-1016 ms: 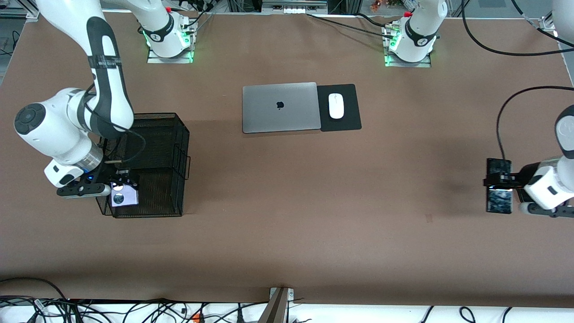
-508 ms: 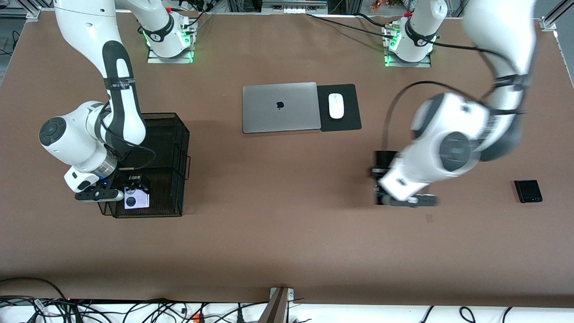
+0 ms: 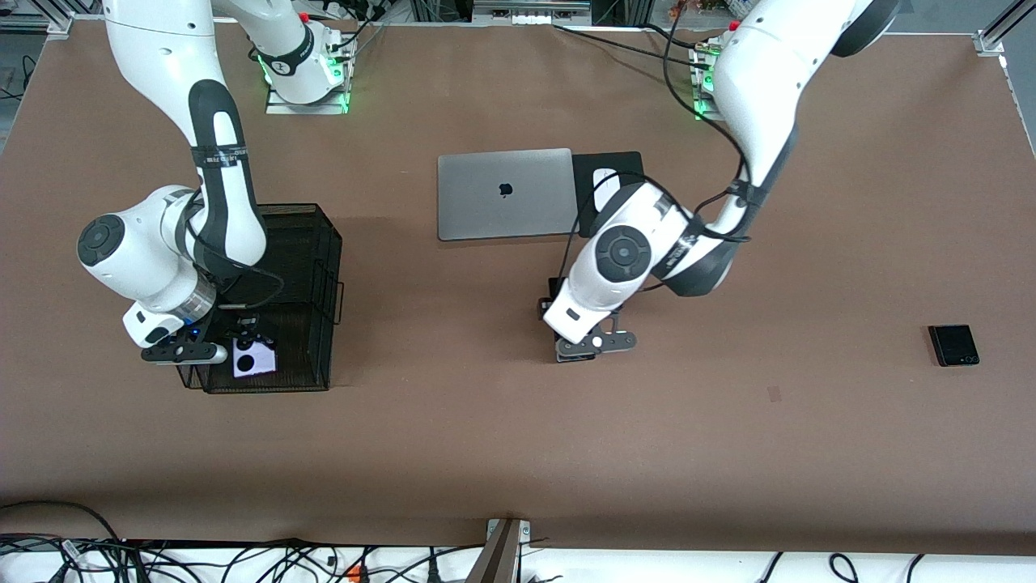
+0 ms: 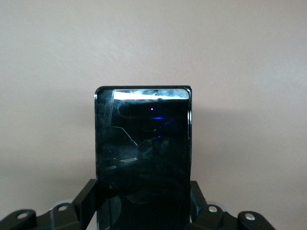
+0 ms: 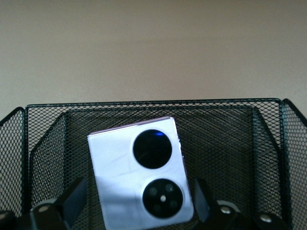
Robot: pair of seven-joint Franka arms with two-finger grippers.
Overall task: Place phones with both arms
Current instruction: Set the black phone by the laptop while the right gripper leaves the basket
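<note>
Brown tabletop (image 3: 486, 453) carries a grey laptop (image 3: 505, 193) between the two arm bases. Black mesh basket (image 3: 312, 267) stands toward the right arm's end; over it the right gripper (image 3: 247, 344) hangs with fingers (image 5: 72, 194) spread apart from the tilted lilac-white phone (image 3: 253, 358). Over mid-table the left gripper (image 3: 579, 340) clamps the long black phone (image 4: 142, 158). Smallest, a squarish black phone (image 3: 953, 345) lies toward the left arm's end.

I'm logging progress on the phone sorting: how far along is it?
Done: the lilac phone is inside the mesh basket, between the right hand's opened fingers. In hand: the left hand is shut on the long black phone, over the table's middle. Left: the small black phone lies untouched.
</note>
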